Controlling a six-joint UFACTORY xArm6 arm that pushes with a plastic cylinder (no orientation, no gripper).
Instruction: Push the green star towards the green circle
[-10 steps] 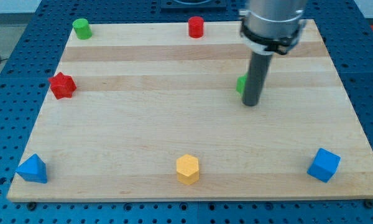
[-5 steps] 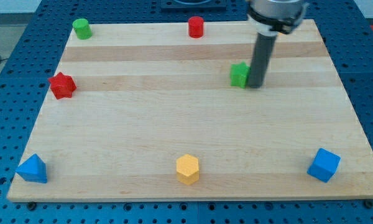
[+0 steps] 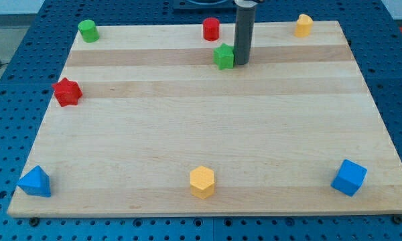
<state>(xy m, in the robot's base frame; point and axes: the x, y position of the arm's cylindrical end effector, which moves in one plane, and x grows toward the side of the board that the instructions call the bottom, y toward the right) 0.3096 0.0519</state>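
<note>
No pincer, only my tip touching green star near top edge; green circle at top-left corner, well apart.

Green star, green circle

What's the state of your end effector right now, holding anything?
No gripper, just a rod. My tip rests against the view's right side of the small green star block, holding nothing.
</note>
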